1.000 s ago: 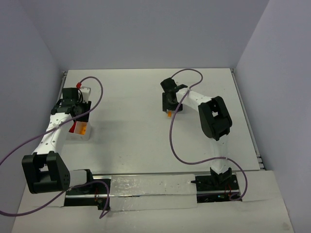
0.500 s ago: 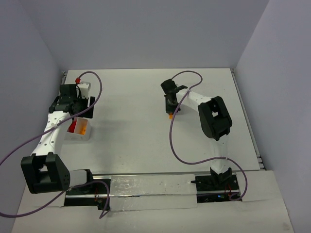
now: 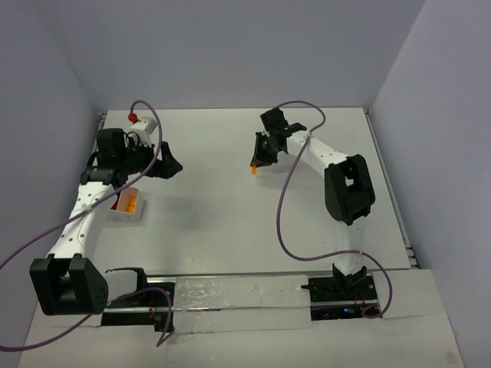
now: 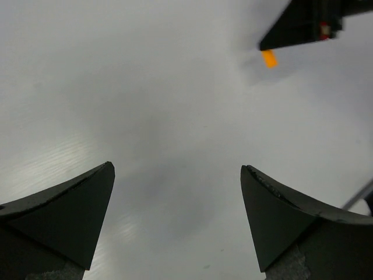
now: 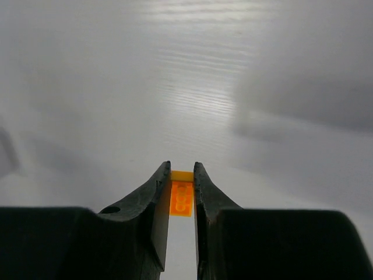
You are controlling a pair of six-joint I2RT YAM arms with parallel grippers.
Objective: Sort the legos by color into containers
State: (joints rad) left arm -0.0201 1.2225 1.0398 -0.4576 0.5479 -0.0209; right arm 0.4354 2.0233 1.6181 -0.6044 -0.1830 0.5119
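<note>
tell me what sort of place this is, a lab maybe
Most likely a robotics lab test cell: a bare white table walled in by plain panels, a left arm and right arm bolted at its near edge with purple cables, and the right fingers pinching an orange lego.

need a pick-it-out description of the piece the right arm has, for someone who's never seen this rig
On the white table, follow the right arm out to the right gripper, a little right of centre. Pinched between its fingers is a small orange lego, its studs showing in the wrist view. It is the only piece in a gripper; the other orange lies in the white tray at the left edge.
</note>
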